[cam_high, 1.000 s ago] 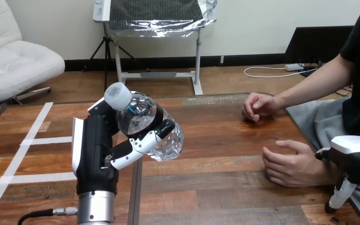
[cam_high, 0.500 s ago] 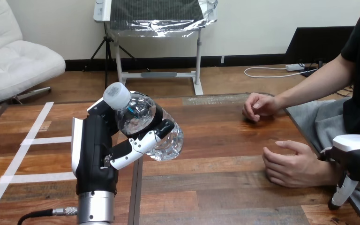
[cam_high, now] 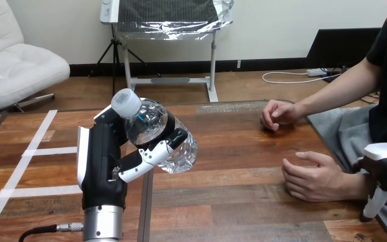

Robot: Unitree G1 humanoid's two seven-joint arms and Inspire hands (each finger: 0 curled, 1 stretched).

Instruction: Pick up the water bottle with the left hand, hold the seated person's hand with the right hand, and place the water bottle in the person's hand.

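Note:
My left hand [cam_high: 101, 161] is raised above the table's left half, shut on a clear water bottle [cam_high: 164, 137]. The bottle lies tilted in the grip, with its white cap [cam_high: 126, 101] up and to the left. At the right edge, my right hand [cam_high: 385, 166] sits by the wrist of the person's nearer hand [cam_high: 315, 176], which rests loosely curled on the table. I cannot tell whether the two touch. The person's farther hand [cam_high: 277, 113] rests curled on the table further back.
The wooden table [cam_high: 232, 151] has white tape lines [cam_high: 35, 151] across its left part. A dark seam [cam_high: 147, 201] runs front to back under the bottle. Bare wood lies between the bottle and the person's hands.
My right hand has slid a little to the right, away from the person's wrist. The left hand, the bottle and the person's hands have stayed put.

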